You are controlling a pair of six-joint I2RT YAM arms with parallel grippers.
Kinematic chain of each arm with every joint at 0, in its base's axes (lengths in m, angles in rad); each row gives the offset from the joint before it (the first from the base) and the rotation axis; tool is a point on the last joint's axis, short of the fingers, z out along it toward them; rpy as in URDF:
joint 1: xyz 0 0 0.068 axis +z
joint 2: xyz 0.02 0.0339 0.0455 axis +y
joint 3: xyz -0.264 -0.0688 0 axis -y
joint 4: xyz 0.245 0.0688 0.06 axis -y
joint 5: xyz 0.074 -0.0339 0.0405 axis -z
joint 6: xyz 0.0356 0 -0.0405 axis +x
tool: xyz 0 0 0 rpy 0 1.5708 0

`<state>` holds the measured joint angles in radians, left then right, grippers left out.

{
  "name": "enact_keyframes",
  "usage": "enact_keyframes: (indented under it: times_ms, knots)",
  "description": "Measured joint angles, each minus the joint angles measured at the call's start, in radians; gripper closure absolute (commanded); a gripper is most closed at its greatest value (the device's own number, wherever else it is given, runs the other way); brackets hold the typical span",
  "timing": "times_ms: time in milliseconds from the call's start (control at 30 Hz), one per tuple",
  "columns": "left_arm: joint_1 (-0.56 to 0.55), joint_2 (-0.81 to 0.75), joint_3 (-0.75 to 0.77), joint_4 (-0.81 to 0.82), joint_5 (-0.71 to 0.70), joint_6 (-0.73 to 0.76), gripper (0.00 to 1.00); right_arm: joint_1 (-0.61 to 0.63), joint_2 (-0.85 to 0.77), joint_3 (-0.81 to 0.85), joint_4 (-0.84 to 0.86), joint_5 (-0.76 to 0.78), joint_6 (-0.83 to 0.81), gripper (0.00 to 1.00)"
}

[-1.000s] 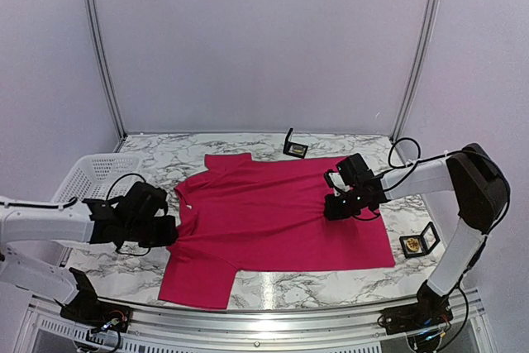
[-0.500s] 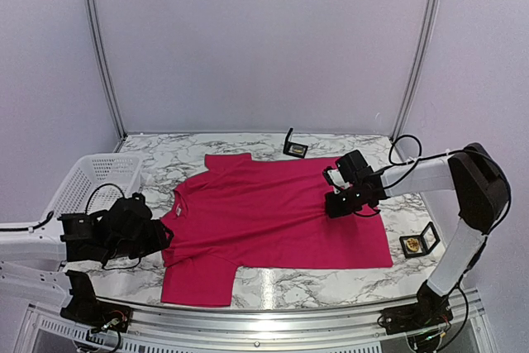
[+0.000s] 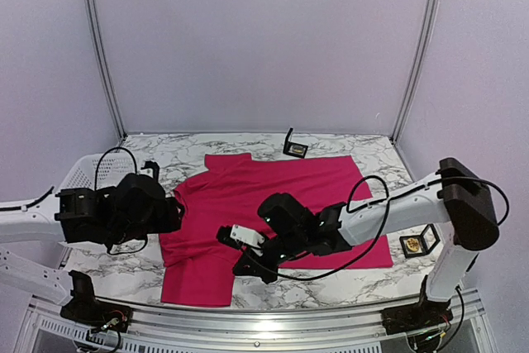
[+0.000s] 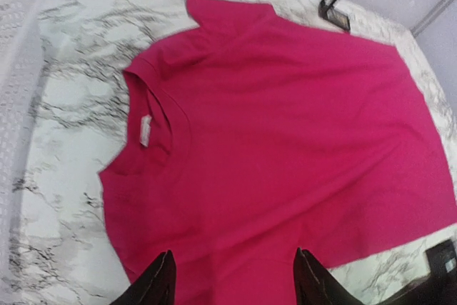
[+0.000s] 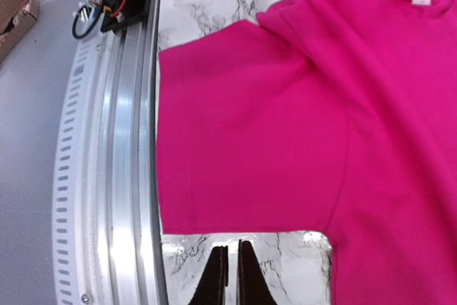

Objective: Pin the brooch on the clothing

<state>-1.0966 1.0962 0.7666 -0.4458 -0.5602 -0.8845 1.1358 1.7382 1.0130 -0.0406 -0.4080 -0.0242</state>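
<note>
Both arms are empty-handed: left fingers [image 4: 163, 283] are spread wide, right fingers [image 5: 218, 280] pressed together. The shirt [image 3: 281, 196], laid flat on the table [image 3: 165, 155], could be bunched by the right arm [image 3: 388, 208] lying low across it.

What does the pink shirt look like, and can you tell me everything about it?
The T-shirt is plain magenta-pink, soft-looking fabric with short sleeves and a round neck holding a small white label. It lies spread flat on the marble table, neck toward the left, hem toward the right, with gentle wrinkles. The near sleeve reaches almost to the table's front edge. Nothing is pinned to it that I can see.
</note>
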Motion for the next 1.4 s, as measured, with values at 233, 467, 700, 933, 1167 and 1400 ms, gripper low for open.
enact_keyframes:
  times_ms: [233, 467, 700, 933, 1167, 1400]
  knots:
    - [0.129, -0.206, -0.018, -0.044, -0.072, 0.036, 0.41, 0.104, 0.222, 0.097, 0.047, 0.040, -0.032, 1.00]
    - [0.164, -0.202, -0.018, -0.063, -0.079, 0.098, 0.39, 0.178, 0.282, 0.167, -0.002, 0.111, -0.075, 1.00]
    - [0.182, -0.120, -0.010, -0.074, -0.087, 0.174, 0.36, 0.194, 0.079, -0.011, -0.188, 0.096, -0.115, 1.00]
    - [0.277, 0.094, 0.076, -0.073, -0.020, 0.301, 0.40, 0.196, -0.151, -0.026, -0.343, 0.053, -0.111, 1.00]
    - [0.469, 0.454, 0.430, -0.042, 0.140, 0.491, 0.47, -0.290, -0.319, 0.031, -0.287, 0.186, -0.016, 1.00]
    - [0.562, 0.945, 0.930, -0.008, 0.253, 0.675, 0.55, -0.756, -0.166, 0.140, -0.281, 0.386, 0.091, 1.00]
